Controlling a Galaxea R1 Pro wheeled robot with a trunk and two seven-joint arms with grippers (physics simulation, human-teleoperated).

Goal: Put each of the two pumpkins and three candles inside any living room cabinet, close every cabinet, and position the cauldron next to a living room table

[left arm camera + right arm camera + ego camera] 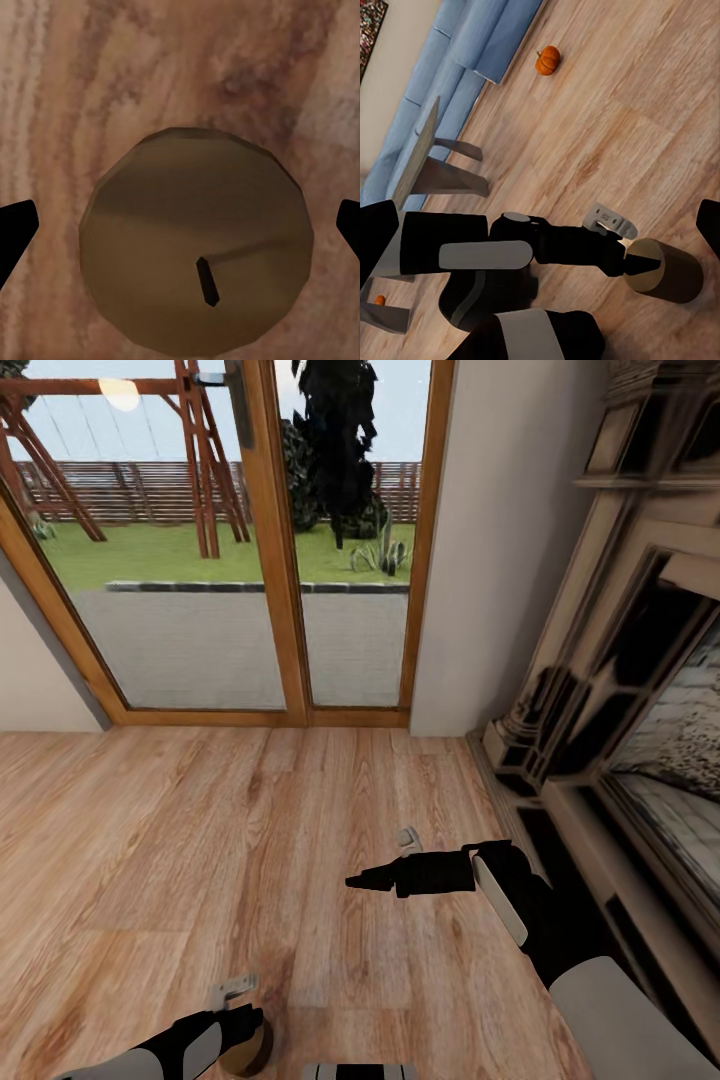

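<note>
Left arm reaching down over a brown candle on the wooden floor.

The left gripper (243,1028) is hanging over a squat brown candle (247,1050), its fingers spread open on either side; from the left wrist the candle (196,262) is showing a faceted round top and dark wick. The right gripper (362,880) is pointing left, level above the planks; I cannot tell whether it is open. Its camera is catching a ribbed orange pumpkin (547,60) beside a blue sofa (457,71) and a pale table (416,161) on slanted legs.
</note>
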